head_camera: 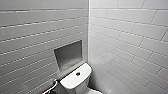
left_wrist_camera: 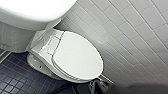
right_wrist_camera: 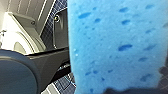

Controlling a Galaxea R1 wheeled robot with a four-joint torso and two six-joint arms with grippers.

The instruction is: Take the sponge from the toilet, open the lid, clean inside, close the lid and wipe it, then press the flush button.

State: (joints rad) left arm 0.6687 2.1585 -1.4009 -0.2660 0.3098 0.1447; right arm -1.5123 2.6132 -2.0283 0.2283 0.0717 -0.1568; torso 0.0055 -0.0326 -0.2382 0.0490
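The blue sponge [right_wrist_camera: 117, 45] looms close in the right wrist view, with my right gripper shut on it and the fingers hidden behind it. The white toilet [left_wrist_camera: 42, 50] stands against a tiled wall, its oval lid [left_wrist_camera: 77, 57] down over the bowl. Its tank [head_camera: 75, 78] shows low in the head view, with the round flush button [head_camera: 78, 73] on top. My left gripper [left_wrist_camera: 98, 85] is shut and empty, a dark shape just off the lid's front end.
White tiled walls meet in a corner behind the toilet, and a recessed grey niche [head_camera: 68, 54] sits above the tank. A white hose [head_camera: 52, 86] hangs left of the tank. The floor [left_wrist_camera: 15, 77] is dark blue tile.
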